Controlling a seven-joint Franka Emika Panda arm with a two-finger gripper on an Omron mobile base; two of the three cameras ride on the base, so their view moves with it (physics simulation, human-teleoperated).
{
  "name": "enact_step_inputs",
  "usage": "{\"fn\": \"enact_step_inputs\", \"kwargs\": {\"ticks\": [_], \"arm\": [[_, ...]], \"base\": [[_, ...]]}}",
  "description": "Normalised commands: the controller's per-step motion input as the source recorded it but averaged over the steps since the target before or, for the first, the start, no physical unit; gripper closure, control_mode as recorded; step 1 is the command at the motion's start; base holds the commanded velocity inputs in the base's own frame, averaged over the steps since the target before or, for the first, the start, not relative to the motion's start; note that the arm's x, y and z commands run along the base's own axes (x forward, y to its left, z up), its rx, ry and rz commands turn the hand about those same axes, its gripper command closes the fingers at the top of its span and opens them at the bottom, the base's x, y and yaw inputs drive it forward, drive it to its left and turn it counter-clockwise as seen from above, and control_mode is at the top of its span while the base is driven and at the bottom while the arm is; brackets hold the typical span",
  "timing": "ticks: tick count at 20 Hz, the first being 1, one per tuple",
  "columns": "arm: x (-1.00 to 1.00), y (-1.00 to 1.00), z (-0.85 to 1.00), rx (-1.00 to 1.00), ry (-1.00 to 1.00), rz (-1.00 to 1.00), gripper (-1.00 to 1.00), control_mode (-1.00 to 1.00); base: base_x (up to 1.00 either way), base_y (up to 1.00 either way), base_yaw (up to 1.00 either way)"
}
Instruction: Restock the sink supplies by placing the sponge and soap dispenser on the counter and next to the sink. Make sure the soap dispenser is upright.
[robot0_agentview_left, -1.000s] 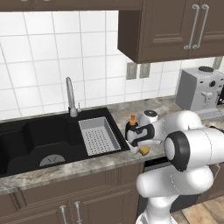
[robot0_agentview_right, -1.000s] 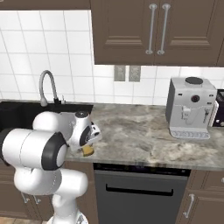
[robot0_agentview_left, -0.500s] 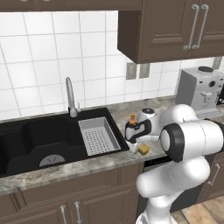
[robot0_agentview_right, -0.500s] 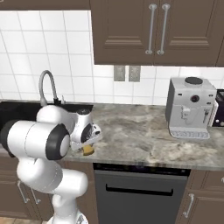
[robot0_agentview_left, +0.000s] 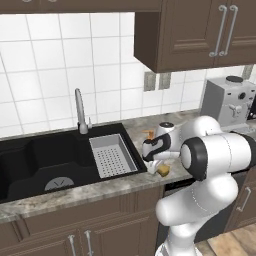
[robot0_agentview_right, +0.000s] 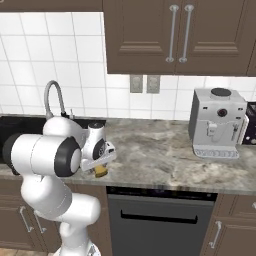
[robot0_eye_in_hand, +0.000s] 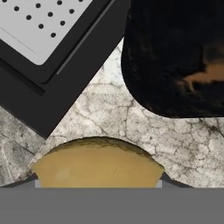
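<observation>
The yellow-tan sponge rests low on the marbled counter, near its front edge and just right of the black sink. My gripper reaches down on it, and both fingertips press the sponge's ends, so it is shut on the sponge. The soap dispenser, black with an orange pump, stands upright on the counter right behind the sponge, beside the sink's rim.
A grey perforated tray lies in the sink's right basin, with the chrome faucet behind it. A coffee machine stands at the far right. A dishwasher front lies under the counter.
The arm's elbow has risen slightly. The hand, the sponge and the soap dispenser stay where they were.
</observation>
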Motion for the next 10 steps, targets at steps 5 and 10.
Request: {"fn": "enact_step_inputs", "kwargs": {"ticks": [5, 10], "arm": [[0.0, 0.03, -0.04, 0.0, 0.0, 0.0, -1.0, -1.0], [-0.05, 0.0, 0.02, 0.0, 0.0, 0.0, -1.0, -1.0]], "base": [[0.0, 0.0, 0.0], [0.0, 0.0, 0.0]]}}
